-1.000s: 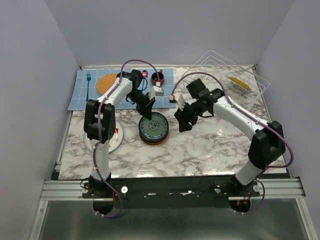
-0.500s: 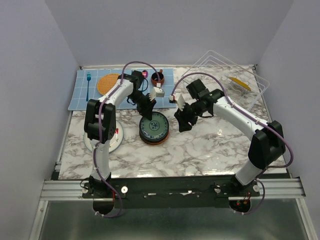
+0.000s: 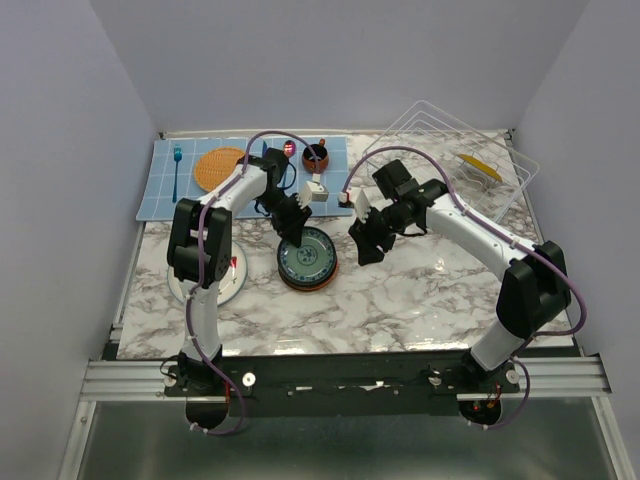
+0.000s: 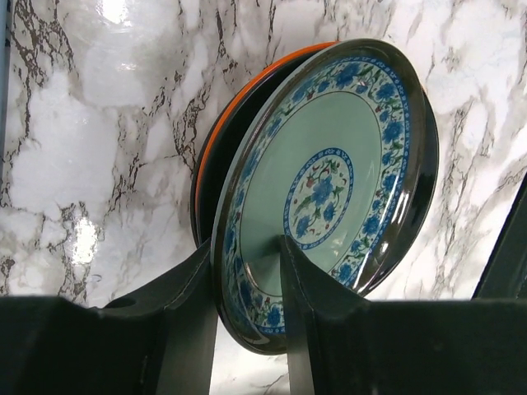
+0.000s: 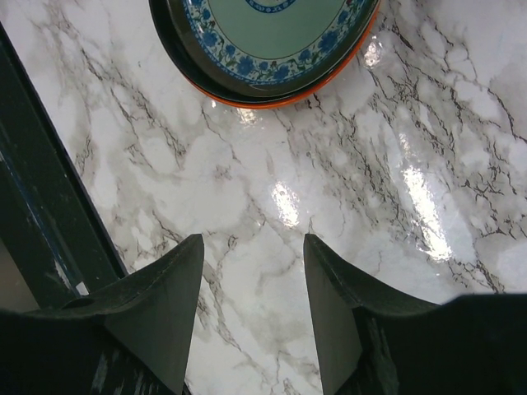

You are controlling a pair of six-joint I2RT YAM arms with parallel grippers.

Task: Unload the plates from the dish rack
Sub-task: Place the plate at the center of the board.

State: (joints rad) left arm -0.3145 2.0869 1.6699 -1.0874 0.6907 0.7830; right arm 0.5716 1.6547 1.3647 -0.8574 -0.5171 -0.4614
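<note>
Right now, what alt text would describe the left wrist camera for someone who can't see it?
The left gripper straddles the near rim of a green plate with blue flowers, tilted over a black plate and an orange-red plate stacked on the marble table.

Mat (image 3: pixel 160 200): blue, gridded; I see it beyond and to the left of the left fingers (image 3: pixel 293 228).
Woven disc (image 3: pixel 218 166): orange, on the mat, well apart from those fingers.
Fork (image 3: pixel 177 170): teal, farther left on the mat.
Cup (image 3: pixel 315 156): brown, near, beyond them.
Table (image 5: pixel 272 206): grey-veined marble, showing between the right fingers (image 5: pixel 165 304).
</note>
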